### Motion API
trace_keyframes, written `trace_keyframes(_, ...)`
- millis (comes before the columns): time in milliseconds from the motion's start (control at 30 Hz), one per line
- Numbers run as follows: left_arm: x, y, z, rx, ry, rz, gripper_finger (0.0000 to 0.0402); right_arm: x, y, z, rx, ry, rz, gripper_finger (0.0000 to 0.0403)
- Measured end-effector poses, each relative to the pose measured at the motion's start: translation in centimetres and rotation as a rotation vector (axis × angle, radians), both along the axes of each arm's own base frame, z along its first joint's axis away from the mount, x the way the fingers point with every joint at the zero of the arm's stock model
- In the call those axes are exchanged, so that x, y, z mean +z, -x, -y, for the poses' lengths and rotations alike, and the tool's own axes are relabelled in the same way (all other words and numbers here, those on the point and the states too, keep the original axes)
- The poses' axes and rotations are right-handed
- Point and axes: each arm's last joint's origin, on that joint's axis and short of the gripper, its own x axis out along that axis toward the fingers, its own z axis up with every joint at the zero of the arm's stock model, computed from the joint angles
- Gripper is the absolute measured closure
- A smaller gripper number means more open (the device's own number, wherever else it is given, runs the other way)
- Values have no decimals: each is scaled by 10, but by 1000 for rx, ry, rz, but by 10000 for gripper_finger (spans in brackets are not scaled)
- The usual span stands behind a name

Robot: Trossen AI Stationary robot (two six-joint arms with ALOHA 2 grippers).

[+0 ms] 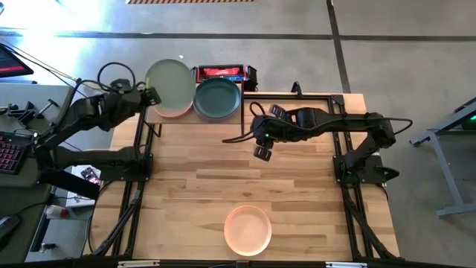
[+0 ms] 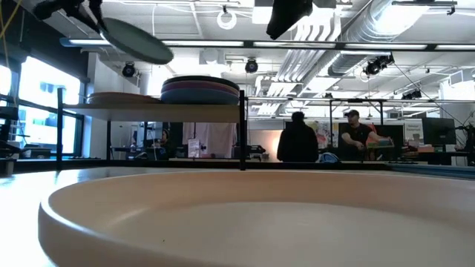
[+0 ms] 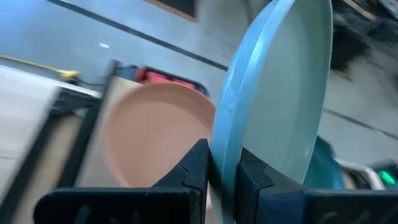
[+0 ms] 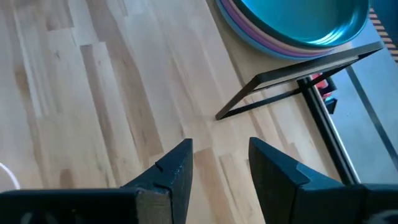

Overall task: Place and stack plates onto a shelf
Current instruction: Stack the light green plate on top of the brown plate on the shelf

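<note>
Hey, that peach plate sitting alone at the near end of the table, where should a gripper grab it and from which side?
Probably by its raised rim. The peach plate lies flat and alone on the table, so jaws can straddle the rim from above. The open right gripper hovers over the table's middle, so the rim edge facing it looks easiest.

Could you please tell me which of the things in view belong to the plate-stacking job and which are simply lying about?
Part of the job:
- sage green plate gripped by the left gripper
- peach plate beneath it on the shelf
- dark teal plate topping the other stack
- peach plate on the table
- right gripper, open and empty

Lying about:
- red box behind the shelf
</note>
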Motion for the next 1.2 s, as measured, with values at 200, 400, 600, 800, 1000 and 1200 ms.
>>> trace_keyframes(200,-8,3,-9,146,40,-78,374,-1,2,10,10,25,-43,268)
trace_keyframes(400,-13,-4,-21,205,74,-125,373,-3,6,20,-19,24,-78,268)
trace_keyframes(600,-20,-10,-35,237,152,-151,372,-4,7,22,-27,23,-95,268)
trace_keyframes(800,-27,-17,-48,256,231,-153,371,-4,8,22,-25,23,-101,268)
trace_keyframes(1000,-32,-19,-58,265,308,-142,371,-5,10,21,-29,19,-126,268)
trace_keyframes(1200,-35,-17,-64,272,362,-115,371,-6,11,21,-43,10,-138,268)
